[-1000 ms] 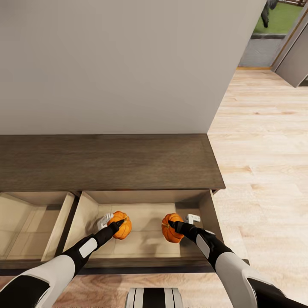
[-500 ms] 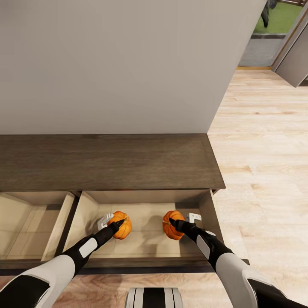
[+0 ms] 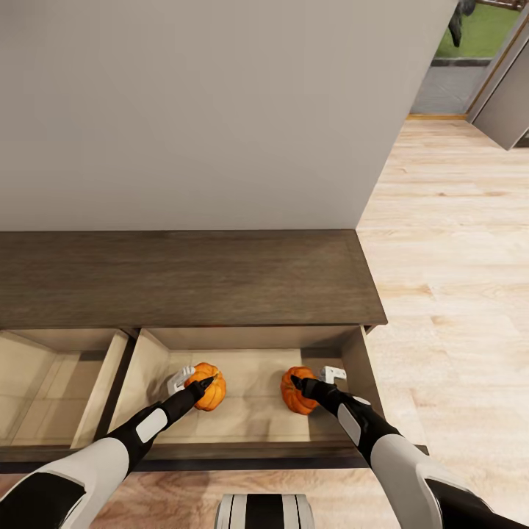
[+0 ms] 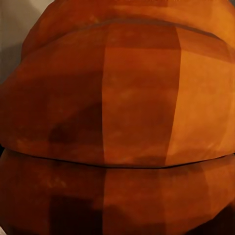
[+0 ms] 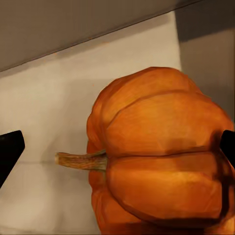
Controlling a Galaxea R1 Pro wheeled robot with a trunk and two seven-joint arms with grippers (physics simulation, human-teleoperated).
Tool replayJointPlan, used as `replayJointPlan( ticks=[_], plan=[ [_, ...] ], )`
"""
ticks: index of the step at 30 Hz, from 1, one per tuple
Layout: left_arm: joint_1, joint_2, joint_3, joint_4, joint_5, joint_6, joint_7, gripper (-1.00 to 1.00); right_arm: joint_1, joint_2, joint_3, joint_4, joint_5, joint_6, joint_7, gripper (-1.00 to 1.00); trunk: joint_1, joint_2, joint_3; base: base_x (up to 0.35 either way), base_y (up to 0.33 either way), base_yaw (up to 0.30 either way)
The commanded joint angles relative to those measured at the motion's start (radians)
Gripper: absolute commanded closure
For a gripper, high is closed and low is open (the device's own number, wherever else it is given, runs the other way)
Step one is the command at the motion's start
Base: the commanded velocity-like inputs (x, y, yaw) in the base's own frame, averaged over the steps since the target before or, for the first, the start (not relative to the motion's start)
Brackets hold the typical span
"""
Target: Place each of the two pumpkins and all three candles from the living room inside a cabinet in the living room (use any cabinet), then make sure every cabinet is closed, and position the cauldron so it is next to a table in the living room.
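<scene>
- I have both arms reaching down into the open right-hand drawer [image 3: 147,367] of the low dark cabinet [image 3: 184,279], which stands against the grey wall [image 3: 220,110].
- My left pincer [image 3: 192,380] is pressed up against the left pumpkin [image 3: 208,387]; one white finger [image 3: 180,379] shows on its far-left side and a dark tip lies across its top. From the left wrist camera the orange ribs [image 4: 117,117] sit right up against the lens, so I cannot tell whether the pincer is clamped on it or just spread around it.
- My right pincer [image 3: 314,380] stands spread apart, with the right pumpkin [image 3: 297,391] just ahead of it and slightly to its left, resting on the pale drawer floor. From the right wrist camera I see that pumpkin [image 5: 161,156] between two dark fingertips [image 5: 10,152], its stem [image 5: 81,160] pointing sideways toward one of them, only the other tip touching.
- A second drawer [image 3: 44,382] stands open left of my left pincer.
- Pale wood floor [image 3: 455,257] lies right of my right pincer.
</scene>
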Motion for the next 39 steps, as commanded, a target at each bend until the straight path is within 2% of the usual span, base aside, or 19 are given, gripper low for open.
replayJointPlan(
  ticks=[1, 8, 21, 33, 35, 39],
  plan=[
    [0.011, 0.0, 0.008, 0.0, 0.0, 0.0, 0.0, 1.0, 0.0, 0.0, 0.001, 0.0, 0.001, 0.001, -0.001, -1.0, 0.0, 0.0, 0.0, 0.0, 0.0, 0.0],
    [0.011, 0.0, 0.008, 0.0, 0.0, 0.0, -0.001, 1.0, 0.0, -0.005, 0.001, -0.003, 0.007, -0.002, -0.013, -1.0, 0.0, 0.0, 0.0, 0.0, 0.0, 0.0],
    [0.011, 0.001, 0.008, 0.0, 0.0, 0.0, -0.001, 1.0, -0.006, -0.007, 0.0, -0.057, 0.006, -0.007, -0.178, -1.0, 0.0, 0.0, 0.0, 0.0, 0.0, 0.0],
    [0.011, 0.003, 0.008, 0.002, 0.0, -0.003, 0.002, 1.0, -0.006, -0.002, 0.003, -0.062, 0.004, -0.003, -0.186, -1.0, 0.0, 0.0, 0.0, 0.0, 0.0, 0.0],
    [0.011, 0.002, 0.007, 0.005, 0.0, -0.003, 0.021, 1.0, -0.006, -0.002, 0.003, -0.062, 0.004, -0.002, -0.186, -1.0, 0.0, 0.0, 0.0, 0.0, 0.0, 0.0],
    [0.011, 0.0, 0.008, 0.005, 0.0, -0.003, 0.108, 1.0, -0.006, -0.001, 0.003, -0.061, 0.004, -0.002, -0.186, -1.0, 0.0, 0.0, 0.0, 0.0, 0.0, 0.0]
  ],
)
